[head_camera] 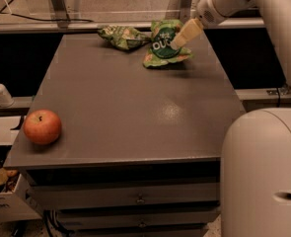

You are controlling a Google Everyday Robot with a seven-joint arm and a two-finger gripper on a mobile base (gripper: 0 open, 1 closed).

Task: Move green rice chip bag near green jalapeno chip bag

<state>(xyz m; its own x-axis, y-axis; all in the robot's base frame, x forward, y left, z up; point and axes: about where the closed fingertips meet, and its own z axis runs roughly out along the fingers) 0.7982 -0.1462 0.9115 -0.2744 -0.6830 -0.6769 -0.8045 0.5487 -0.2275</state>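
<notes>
The large bright light-green snack bag with a dark green round panel, the green rice chip bag [161, 51], lay at the far edge of the dark grey flat table [130, 112], a little to the right of the middle. The small wrinkled olive-green snack bag, the green jalapeno chip bag [123, 36], lay just beside it on the left, and their edges seemed to touch. The cream-coloured gripper [183, 35] of the white arm was at the upper right part of the rice chip bag, not closed on it. Whether the gripper was resting against the bag or held clear of it, I could not tell. A round red apple [42, 127] sat near the front left corner of the table, well apart from both bags.
</notes>
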